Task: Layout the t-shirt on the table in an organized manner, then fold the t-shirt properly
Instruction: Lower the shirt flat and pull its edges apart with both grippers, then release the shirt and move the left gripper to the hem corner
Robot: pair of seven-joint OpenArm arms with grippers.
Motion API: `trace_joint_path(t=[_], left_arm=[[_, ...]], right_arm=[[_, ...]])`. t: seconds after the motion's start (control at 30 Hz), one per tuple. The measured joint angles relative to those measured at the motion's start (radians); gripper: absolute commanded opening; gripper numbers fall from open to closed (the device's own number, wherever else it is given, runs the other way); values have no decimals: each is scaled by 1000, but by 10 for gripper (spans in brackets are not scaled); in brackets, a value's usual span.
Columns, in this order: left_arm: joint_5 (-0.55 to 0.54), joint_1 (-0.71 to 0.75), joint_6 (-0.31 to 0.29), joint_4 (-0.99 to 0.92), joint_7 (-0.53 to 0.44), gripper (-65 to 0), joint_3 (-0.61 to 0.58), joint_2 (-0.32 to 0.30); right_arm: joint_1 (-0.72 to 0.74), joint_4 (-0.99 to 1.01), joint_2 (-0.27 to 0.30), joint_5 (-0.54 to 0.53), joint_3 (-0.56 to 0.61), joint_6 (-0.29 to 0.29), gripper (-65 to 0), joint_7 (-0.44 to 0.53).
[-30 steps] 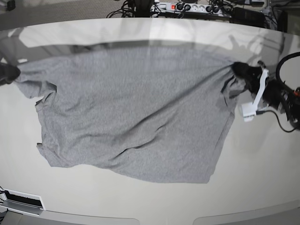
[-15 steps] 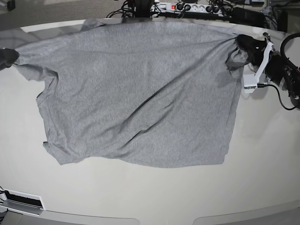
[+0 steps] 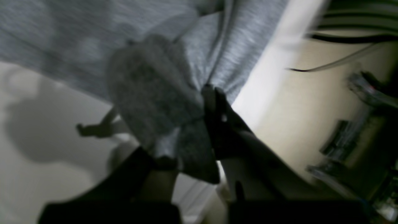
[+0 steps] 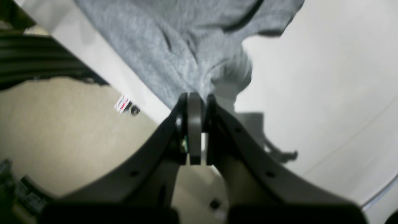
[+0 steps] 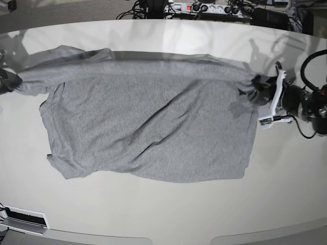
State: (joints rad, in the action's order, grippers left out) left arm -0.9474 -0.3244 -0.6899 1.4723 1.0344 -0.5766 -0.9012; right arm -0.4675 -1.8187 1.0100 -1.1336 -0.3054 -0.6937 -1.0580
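You're now lowering the t-shirt (image 5: 148, 127) from its high stretch onto the table (image 5: 153, 214), left gripper (image 5: 261, 89) and right gripper (image 5: 7, 81) both clamped on its far corners, so layout looks nearly done.

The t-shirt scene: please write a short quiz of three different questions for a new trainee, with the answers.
1. True or false: both tools grip the t-shirt.
2. Which side of the table has a power strip beyond it: near or far?
3. Is black lettering visible on the shirt in the base view?

Key:
1. True: the left tool and the right tool each pinch an upper corner.
2. Far.
3. No, only plain grey.
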Motion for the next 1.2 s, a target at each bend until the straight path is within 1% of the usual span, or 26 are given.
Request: trace_joint_path(t=[0.13, 0.2, 0.23, 0.3, 0.33, 0.43, 0.57, 0.6, 0.63, 0.7, 0.73, 0.77, 0.8, 0.83, 0.93, 1.07, 1.13, 1.17, 1.2], left_arm=[[182, 0, 80, -86, -113, -650, 0, 79], [240, -3, 122, -132, -154, -650, 0, 103], [264, -8, 155, -153, -165, -650, 0, 115], [275, -26, 186, -192, -163, -650, 0, 137], [275, -34, 189, -204, -164, -650, 0, 147], [275, -61, 189, -223, -164, -650, 0, 171], [274, -92, 187, -227, -164, -650, 0, 187], [274, -104, 185, -228, -163, -607, 0, 186], [274, -116, 186, -229, -162, -530, 0, 185], [277, -146, 187, -229, -140, -368, 0, 183], [275, -163, 190, -229, -126, -305, 0, 183], [275, -180, 193, -229, -121, -270, 0, 183], [275, -193, 198, -229, -114, -262, 0, 183], [274, -206, 218, -229, -110, -262, 0, 183], [275, -240, 267, -229, -99, -262, 0, 183], [275, -273, 268, -229, -99, -262, 0, 183], [274, -280, 319, -229, -103, -262, 0, 184], [275, -279, 346, -229, -111, -262, 0, 183], [278, -279, 357, -229, -111, -262, 0, 183]], right_arm=[[0, 2, -53, 129, 0, 0, -650, 84], [0, 4, -82, 178, 0, -3, -650, 150], [0, 5, -95, 201, 0, -3, -650, 188], [1, 5, -120, 257, 0, -6, -650, 254], [5, 5, -132, 286, 0, -6, -650, 273], [14, 5, -156, 332, 0, -6, -650, 285], [23, 6, -172, 337, 0, -3, -650, 284], [33, 6, -174, 337, 0, 11, -650, 284], [46, 6, -174, 338, 0, 31, -607, 284], [78, 6, -174, 333, 0, 88, -446, 285], [94, 6, -173, 339, 0, 110, -369, 284], [109, 6, -173, 342, 0, 121, -306, 275], [126, 6, -174, 341, -1, 130, -261, 256], [145, 6, -174, 341, -1, 137, -241, 232], [204, 6, -174, 341, 0, 180, -242, 205], [233, 6, -174, 324, -1, 181, -243, 202], [236, 6, -174, 304, -1, 175, -243, 201], [238, 6, -174, 304, -1, 156, -243, 209], [238, 6, -174, 306, -1, 155, -243, 209]])
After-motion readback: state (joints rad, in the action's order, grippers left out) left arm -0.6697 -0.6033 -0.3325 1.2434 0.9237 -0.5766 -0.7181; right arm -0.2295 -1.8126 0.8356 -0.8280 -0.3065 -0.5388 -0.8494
